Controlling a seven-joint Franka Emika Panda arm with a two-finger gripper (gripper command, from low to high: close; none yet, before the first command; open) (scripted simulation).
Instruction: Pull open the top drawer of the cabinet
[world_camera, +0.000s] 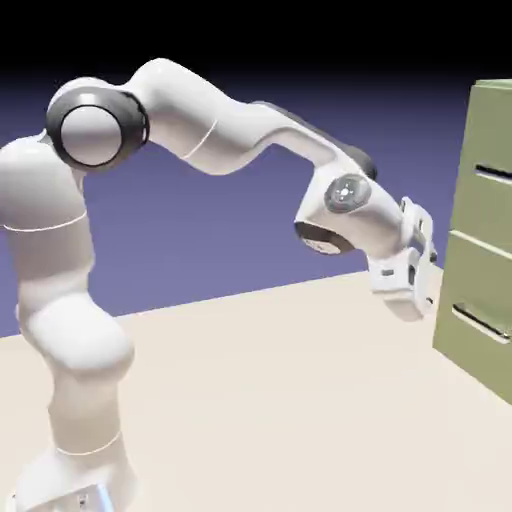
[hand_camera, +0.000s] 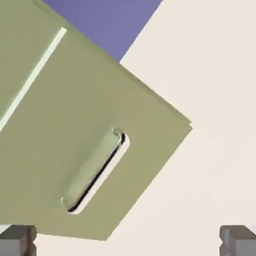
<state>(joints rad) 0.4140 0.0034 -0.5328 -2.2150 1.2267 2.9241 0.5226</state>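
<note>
The olive-green cabinet (world_camera: 487, 130) stands at the exterior view's right edge. Its top drawer (world_camera: 492, 208) is closed flush, with a thin grey bar handle (world_camera: 496, 173). My gripper (world_camera: 428, 285) hovers a short way left of the cabinet, at about the height of the seam between the two drawers and touching nothing. The hand view is rolled and mostly shows the lower drawer (hand_camera: 140, 115) and its handle (hand_camera: 97, 170). A pale seam (hand_camera: 35, 75) separates it from the top drawer (hand_camera: 15, 35) at the upper left. Both fingertips (hand_camera: 17, 240) stand wide apart with nothing between them; the gripper (hand_camera: 128, 244) is open.
The lower drawer's handle (world_camera: 480, 322) sits below and right of the hand. The beige table (world_camera: 270, 400) runs from the arm's base to the cabinet's foot. The blue-violet backdrop (world_camera: 200, 230) lies behind.
</note>
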